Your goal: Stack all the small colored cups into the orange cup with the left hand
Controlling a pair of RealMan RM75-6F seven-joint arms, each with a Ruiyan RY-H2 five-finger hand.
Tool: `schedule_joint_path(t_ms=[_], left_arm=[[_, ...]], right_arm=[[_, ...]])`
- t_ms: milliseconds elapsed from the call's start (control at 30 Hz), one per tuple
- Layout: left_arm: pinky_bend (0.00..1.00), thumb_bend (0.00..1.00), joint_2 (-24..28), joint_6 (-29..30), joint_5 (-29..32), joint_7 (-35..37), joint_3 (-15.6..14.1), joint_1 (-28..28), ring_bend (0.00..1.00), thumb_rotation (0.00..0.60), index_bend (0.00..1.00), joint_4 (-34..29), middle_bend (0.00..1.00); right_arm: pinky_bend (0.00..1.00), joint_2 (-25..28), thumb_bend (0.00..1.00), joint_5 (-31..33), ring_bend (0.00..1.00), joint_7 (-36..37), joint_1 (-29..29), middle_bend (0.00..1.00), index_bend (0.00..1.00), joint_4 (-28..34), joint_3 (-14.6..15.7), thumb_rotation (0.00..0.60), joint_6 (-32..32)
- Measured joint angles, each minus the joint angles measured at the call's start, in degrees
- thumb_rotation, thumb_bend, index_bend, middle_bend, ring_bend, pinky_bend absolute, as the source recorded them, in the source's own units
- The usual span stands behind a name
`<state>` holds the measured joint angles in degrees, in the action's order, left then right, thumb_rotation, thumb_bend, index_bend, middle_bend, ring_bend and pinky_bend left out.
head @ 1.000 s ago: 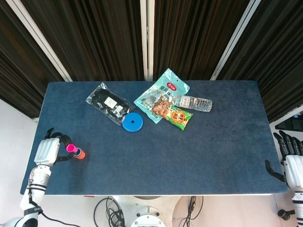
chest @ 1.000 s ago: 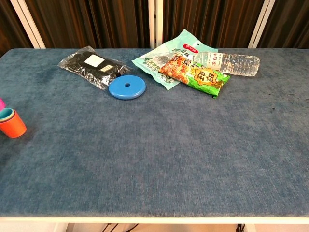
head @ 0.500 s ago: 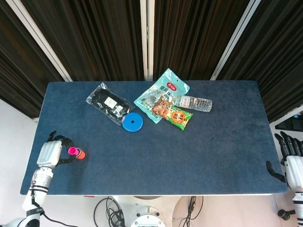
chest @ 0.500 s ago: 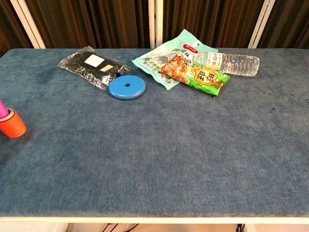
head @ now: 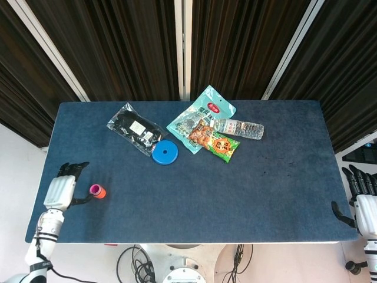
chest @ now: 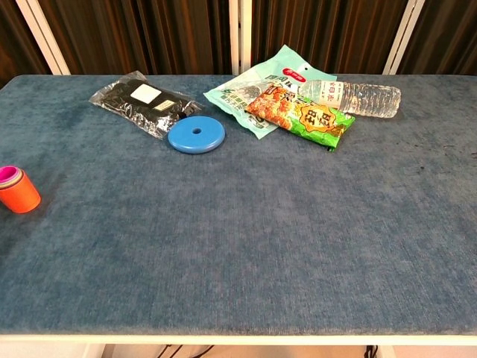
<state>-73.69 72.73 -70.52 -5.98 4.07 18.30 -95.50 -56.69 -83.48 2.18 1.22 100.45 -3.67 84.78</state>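
Stack: orange cup (head: pixel 99 192) w/ pink cup (chest: pixel 9 174) nested inside, standing near the desk's (head: pixel 247 183) left edge, just beside the left fingertips, on their thumb side. Perhaps touching, as far as head view shows.
Left hand (head: pixel 60 190): fingers (head: pixel 75 167) spread and straight, holding nothing; thumb points toward the stack w/ no gap seen between.
Right hand (head: pixel 364 197): off the far right edge of the desk, fingers apart, empty — well away from the cups.
Weight: prob. very light, thin plastic. A nudge from a fingertip would likely tip or skid it on the cloth-like desk top.
Stiffness: rigid enough for a pinch, I'd judge, but the walls may flex if squeezed hard.
Slip: smooth glossy sides, tapered shape — likely to slide out of a loose grasp toward the narrow end.
Where to grab: around the orange outer wall, thumb one side and fingers opposite, nearer the wide rim. Pulling on the pink rim alone could unseat the nested cup.
Other cups: none seen loose on the desk in either view; whether more colours sit under the pink one — can't tell, too small.
Progress: looks done or close to it, judged from the nesting alone.
Clutter beyond fingers: blue disc (head: pixel 165 152), black packet (head: pixel 134 127), snack bags (head: pixel 207 127), water bottle (head: pixel 238 128) — all well apart from the hand.
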Motion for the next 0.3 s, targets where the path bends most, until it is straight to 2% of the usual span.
schedule_joint_path(t_ms=[67,200,300], left_arm=[[0.02,0.16,1.3,2.8,-2.6,-0.3,-0.7,-1.2,0.03,0.6,0.12,-0.3,0.12],[0.0,0.12,3.7,8.7,-8.8,-1.5,-3.1,-4.5,0.0,0.6,0.08,1.7,0.02],[0.0,0.11,5.6,12.1,-11.7,-2.5,-5.5,-7.7,0.0,0.6,0.07,5.0,0.01]], right_arm=[[0.0,-0.1,0.28,-0.8,0.0,-0.9,0.1,0.0,0.0,-0.6,0.5,0.6,-0.4],[0.0,-1.4,0.25,-2.7,0.0,-3.8,0.5,0.0,0.0,-3.7,1.3,0.6,-0.6],[0.0,-3.7,0.25,-3.2,0.0,-6.0,0.6,0.0,0.0,-6.4,1.4,0.6,-0.3]])
